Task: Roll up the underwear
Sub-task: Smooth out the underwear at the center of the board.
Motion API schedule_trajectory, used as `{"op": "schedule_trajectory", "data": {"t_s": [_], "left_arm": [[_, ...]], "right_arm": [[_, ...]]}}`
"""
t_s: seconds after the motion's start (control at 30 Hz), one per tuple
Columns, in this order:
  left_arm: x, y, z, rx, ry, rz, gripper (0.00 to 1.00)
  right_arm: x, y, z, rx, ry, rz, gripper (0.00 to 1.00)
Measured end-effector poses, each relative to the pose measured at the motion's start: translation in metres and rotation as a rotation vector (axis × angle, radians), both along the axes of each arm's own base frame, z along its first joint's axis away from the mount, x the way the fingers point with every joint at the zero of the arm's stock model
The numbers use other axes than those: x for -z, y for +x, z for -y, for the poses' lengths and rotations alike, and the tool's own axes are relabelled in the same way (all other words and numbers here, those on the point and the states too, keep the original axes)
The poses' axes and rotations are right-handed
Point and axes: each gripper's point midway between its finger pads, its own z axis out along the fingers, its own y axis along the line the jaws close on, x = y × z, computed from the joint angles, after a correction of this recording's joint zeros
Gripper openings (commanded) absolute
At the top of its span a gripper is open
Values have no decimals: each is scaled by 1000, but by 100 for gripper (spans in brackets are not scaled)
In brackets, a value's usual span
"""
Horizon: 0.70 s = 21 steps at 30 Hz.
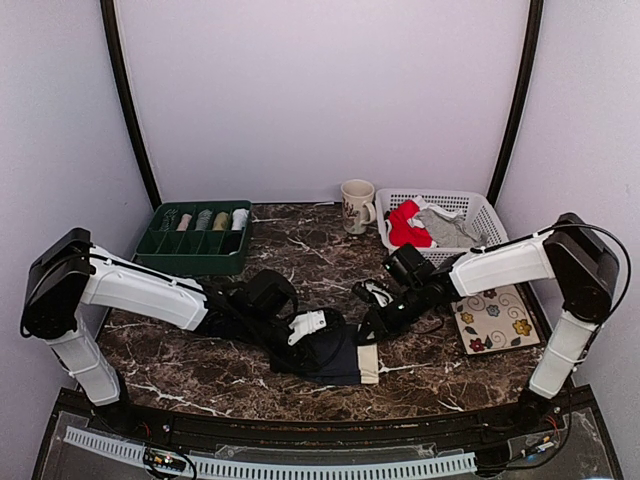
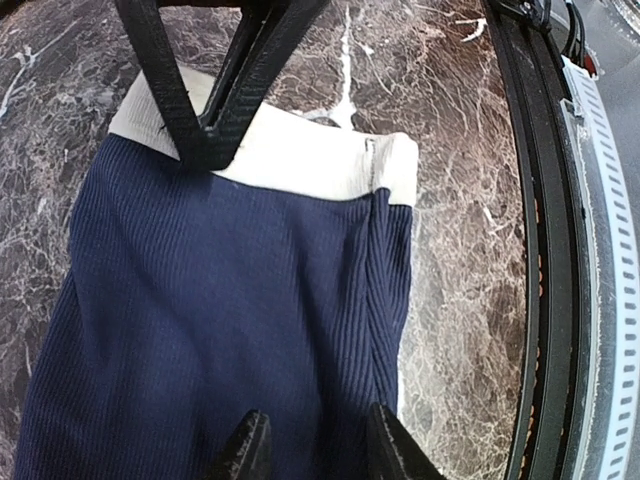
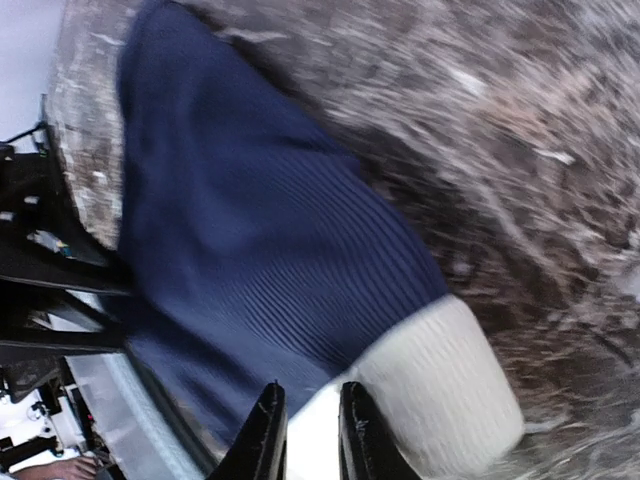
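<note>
- 1 piece of the underwear, the navy pair [image 1: 332, 356], lies flat on the bench [image 1: 200, 350] at the lower centre of the top view. Its white waistband [image 1: 368, 363] points toward the right of the frame.
- 0 turns of a roll show in it: the cloth is spread out, with only 1 lengthwise crease near its edge in the left wrist view.
- On that waistband the right end effector [image 3: 308, 438] is part open; in the left wrist view its tips are at the white strip.
- At the opposite, navy end sits the left end effector [image 2: 318, 452], fingers a little apart over the cloth. Whether it pinches anything I cannot tell.
- 2 more pieces, the red pair [image 1: 405, 225] and the grey pair [image 1: 447, 228], lie bunched in the white basket [image 1: 470, 203] at the upper right.
- At the upper left, the green tray [image 1: 190, 262] holds several rolls, too small to identify.
- Judged from this, the navy pair's rolling has not begun, and the 2 basket pieces remain to do.
</note>
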Motion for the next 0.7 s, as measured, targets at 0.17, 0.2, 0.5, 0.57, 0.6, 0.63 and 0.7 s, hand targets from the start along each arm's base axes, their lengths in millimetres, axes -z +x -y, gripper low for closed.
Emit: {"op": "schedule_trajectory", "data": {"t_s": [0.17,0.2,0.5,0.57,0.6,0.63,0.7], "left_arm": [[10,-7,-7,10,21,-14,34],[14,-9,-9,12,30,-18,34],[11,-10,-21,-35,56,-23,55],[-7,-4,-22,-69,30,12,59],[-18,-1,-23,-87,11,33,62],[-32,3,-23,-110,-16,60,64],[-63,13,-25,-167,-78,118,73]], "right_arm": [[23,12,16,3,-40,-3,16],[22,15,16,-4,-39,9,16],[12,30,11,-94,-42,122,36],[1,30,14,-98,-41,146,47],[-10,30,15,-102,-32,172,52],[-23,32,16,-99,-20,203,56],[-55,35,18,-89,17,280,64]]}}
